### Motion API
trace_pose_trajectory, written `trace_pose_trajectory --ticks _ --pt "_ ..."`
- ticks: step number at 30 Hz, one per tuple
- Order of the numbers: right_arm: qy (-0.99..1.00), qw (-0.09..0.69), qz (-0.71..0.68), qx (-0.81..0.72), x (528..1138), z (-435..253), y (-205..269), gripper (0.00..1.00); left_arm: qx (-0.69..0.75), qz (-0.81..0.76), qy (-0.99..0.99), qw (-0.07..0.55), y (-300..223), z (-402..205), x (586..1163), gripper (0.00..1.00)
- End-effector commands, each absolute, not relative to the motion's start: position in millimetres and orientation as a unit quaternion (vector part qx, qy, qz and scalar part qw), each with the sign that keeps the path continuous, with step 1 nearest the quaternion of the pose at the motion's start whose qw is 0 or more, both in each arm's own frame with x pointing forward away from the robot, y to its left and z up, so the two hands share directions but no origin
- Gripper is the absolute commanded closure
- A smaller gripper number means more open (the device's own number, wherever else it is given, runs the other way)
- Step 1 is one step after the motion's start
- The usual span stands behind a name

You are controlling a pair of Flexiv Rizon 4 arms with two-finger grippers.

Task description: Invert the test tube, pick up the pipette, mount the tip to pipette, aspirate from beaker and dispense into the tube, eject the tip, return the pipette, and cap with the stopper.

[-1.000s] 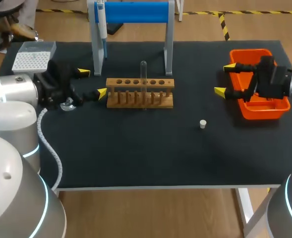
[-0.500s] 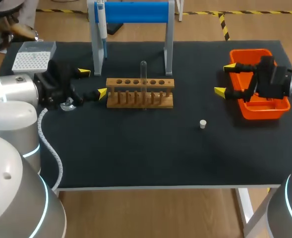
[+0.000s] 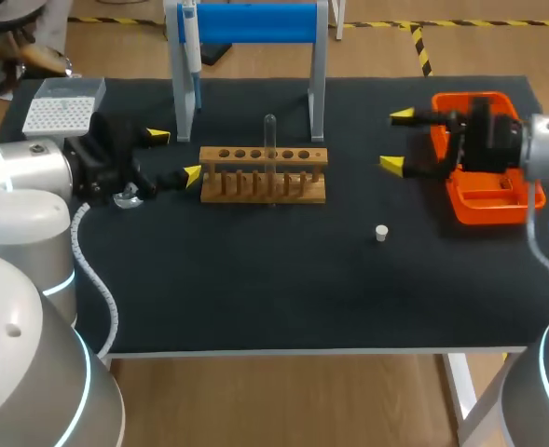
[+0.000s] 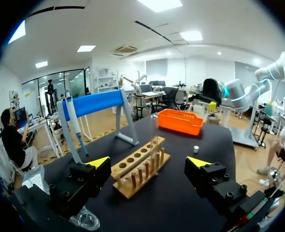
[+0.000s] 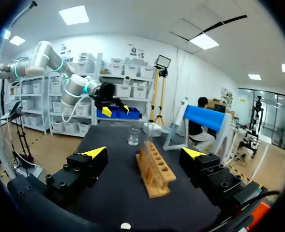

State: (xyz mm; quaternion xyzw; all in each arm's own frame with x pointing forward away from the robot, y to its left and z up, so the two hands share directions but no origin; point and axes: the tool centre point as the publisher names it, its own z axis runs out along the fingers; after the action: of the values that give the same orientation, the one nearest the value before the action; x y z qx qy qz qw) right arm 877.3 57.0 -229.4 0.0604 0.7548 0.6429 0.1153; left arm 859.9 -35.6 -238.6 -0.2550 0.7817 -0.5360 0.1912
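**Camera layout: one high view, two wrist views facing each other**

Head view: high, behind the near edge of the table (image 3: 255,298), tilted down. It takes in the whole top out to the far edge. Farthest of the three.

Left wrist view: low, close, near the left edge, facing right. The left gripper (image 4: 149,162) fills the foreground, with the orange tray (image 4: 179,121) ahead by the right edge.

Right wrist view: low, near the right edge, facing left. The right gripper (image 5: 144,152) fills the foreground, with the beaker (image 5: 133,136) ahead toward the left edge.

Shared: the wooden rack (image 3: 264,174), mid-table, shows in all three. Each wrist view catches the opposite arm.
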Motion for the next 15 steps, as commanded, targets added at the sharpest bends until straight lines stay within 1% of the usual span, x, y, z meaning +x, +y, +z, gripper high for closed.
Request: trace_pose_trajectory --ticks 1,7,9,15 --pt "0.745 0.066 0.664 -0.004 908.1 -238.9 79.6 0.00 -0.256 -0.537 0.780 0.195 -37.5 -240.9 860.1 0.00" --pt "0.745 0.034 0.665 -0.045 917.6 -239.2 109.7 0.00 -0.256 -0.537 0.780 0.195 -37.5 -240.9 860.1 0.00" --pt "0.737 0.006 0.673 -0.056 918.6 -240.6 118.6 0.00 -0.256 -0.537 0.780 0.195 -37.5 -240.9 860.1 0.00" --pt "0.723 -0.039 0.684 -0.087 922.6 -243.4 144.3 0.00 -0.256 -0.537 0.780 0.195 -37.5 -240.9 860.1 0.00"
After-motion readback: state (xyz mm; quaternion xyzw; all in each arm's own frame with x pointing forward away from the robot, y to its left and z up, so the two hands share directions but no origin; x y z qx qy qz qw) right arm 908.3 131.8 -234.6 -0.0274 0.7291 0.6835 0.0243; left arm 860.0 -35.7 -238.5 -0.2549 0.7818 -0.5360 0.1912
